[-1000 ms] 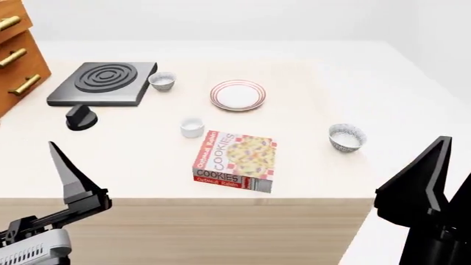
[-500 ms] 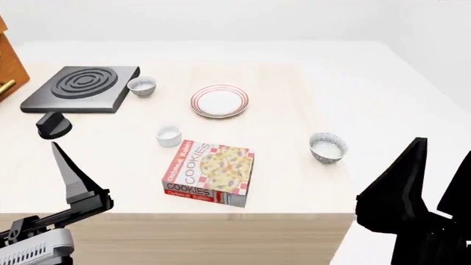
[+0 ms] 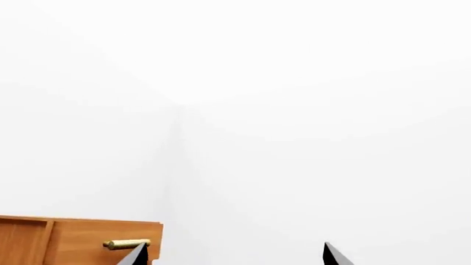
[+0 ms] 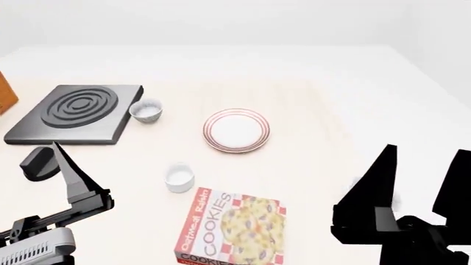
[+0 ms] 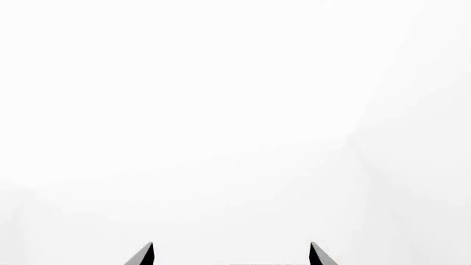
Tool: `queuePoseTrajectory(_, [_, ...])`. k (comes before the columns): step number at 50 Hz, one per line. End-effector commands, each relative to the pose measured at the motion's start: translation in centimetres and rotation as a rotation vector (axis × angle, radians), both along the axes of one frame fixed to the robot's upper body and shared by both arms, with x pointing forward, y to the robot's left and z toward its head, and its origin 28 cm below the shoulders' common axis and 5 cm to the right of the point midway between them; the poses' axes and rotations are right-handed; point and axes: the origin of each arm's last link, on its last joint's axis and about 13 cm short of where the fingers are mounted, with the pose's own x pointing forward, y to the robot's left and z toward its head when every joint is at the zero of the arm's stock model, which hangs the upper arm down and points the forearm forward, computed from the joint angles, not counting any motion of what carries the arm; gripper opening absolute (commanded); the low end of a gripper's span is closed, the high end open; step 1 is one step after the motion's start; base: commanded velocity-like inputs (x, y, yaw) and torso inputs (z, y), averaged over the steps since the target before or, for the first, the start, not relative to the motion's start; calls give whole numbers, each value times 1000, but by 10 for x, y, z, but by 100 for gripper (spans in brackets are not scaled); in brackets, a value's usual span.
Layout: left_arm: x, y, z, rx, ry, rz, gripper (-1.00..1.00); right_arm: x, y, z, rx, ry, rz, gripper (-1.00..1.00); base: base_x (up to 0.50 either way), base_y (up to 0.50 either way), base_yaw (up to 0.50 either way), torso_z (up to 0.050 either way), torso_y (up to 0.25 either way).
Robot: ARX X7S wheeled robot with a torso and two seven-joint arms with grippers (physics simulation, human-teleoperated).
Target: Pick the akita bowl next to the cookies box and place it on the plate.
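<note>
Two sets of jaws, both standing apart and holding nothing: my left gripper (image 3: 234, 255) shows its two dark tips spread before a bare white wall and the corner of a wooden drawer cabinet (image 3: 77, 242), and my right gripper (image 4: 416, 179) hangs with its black fingers wide over the near right part of the pale wooden table (image 4: 309, 99). The flat red-and-white cookies box (image 4: 231, 229) lies at the near edge, the small plain white cup (image 4: 180, 178) just beyond it, and the round white plate with red rings (image 4: 236, 130) farther back in the middle. One patterned grey-and-white bowl (image 4: 145, 110) sits just beside the black stove plate (image 4: 74, 113), well apart from the box, so I judge it the look-alike. The akita bowl I want is not plainly in view; I take it to lie right of the box, behind my right fingers. To do this well I should bring the right jaws down straight over its rim, one finger inside, one outside, before closing.
</note>
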Motion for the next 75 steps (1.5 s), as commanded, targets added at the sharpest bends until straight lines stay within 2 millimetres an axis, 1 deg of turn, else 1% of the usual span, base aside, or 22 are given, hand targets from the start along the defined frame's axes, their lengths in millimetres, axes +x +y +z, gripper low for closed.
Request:
queuePoseTrajectory(1, [-1, 2, 0, 11, -3, 10, 100, 1, -2, 0, 0, 10, -3, 100, 500, 117, 0, 0, 0])
queuePoseTrajectory(7, [-2, 1, 1, 14, -4, 7, 100, 6, -6, 2, 72, 49, 2, 100, 500, -96, 0, 0, 0])
queuePoseTrajectory(14, [-2, 0, 1, 18, -4, 3, 100, 4, -6, 3, 53, 26, -5, 100, 500, -234, 0, 0, 2])
queuePoseTrajectory(22, [-2, 0, 1, 20, -4, 0, 100, 5, -7, 2, 78, 45, 0, 100, 500, -172, 0, 0, 0])
queuePoseTrajectory(29, [-1, 0, 0, 19, -4, 4, 100, 5, -4, -2, 33, 52, -4, 100, 500, -171, 0, 0, 0])
queuePoseTrajectory(36, [-1, 1, 1, 3, 3, -10, 100, 4, -3, -3, 15, 48, 4, 100, 0, 0, 0, 0, 0])
queuePoseTrajectory(41, [0, 1, 1, 25, 8, 16, 100, 4, -2, -3, 10, 54, 6, 100, 0, 0, 0, 0, 0])
queuePoseTrajectory(69, [-2, 0, 2, 28, 11, 31, 100, 5, -3, -4, 7, 77, 2, 100, 0, 0, 0, 0, -250])
queuePoseTrajectory(75, [-3, 0, 3, 16, -4, 18, 100, 6, -5, -1, -6, 93, -12, 100, 0, 0, 0, 0, -15])
